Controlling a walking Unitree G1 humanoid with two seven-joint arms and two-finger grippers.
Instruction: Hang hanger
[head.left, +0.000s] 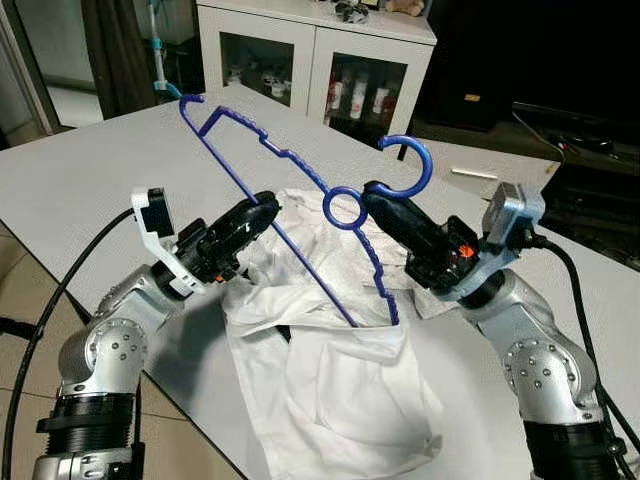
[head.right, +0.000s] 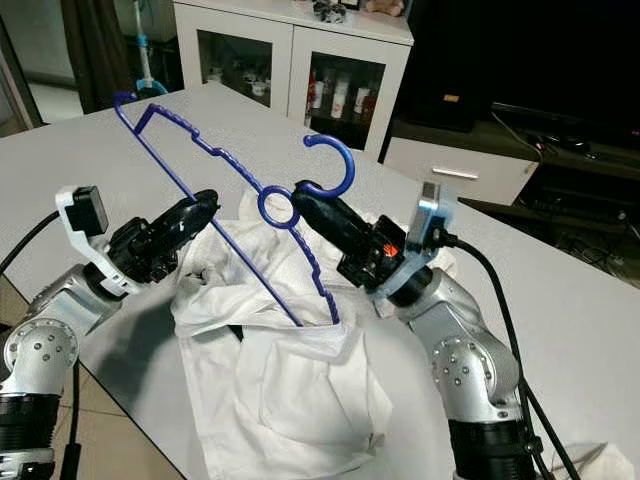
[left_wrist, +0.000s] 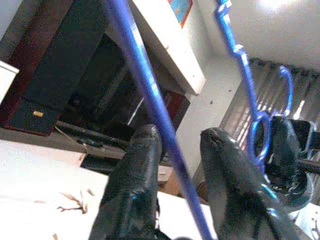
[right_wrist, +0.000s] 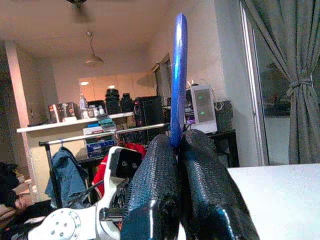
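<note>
A blue plastic hanger (head.left: 290, 160) is held tilted above a crumpled white garment (head.left: 330, 380) on the pale table (head.left: 80, 170). Its lower end is tucked into the garment's opening. My right gripper (head.left: 375, 195) is shut on the hanger just beside the ring under the hook (head.left: 415, 160); in the right wrist view the blue plastic (right_wrist: 179, 75) rises from between the closed fingers (right_wrist: 205, 170). My left gripper (head.left: 265, 205) is open around the hanger's straight bar (left_wrist: 140, 65), which runs through the gap and lies against one finger (left_wrist: 142, 160).
A white cabinet (head.left: 315, 60) with glass doors stands beyond the table's far edge. A dark low TV stand (head.left: 560, 130) is at the back right. The table's near edge runs just in front of me, with the garment lying short of it and tiled floor (head.left: 20, 300) at left.
</note>
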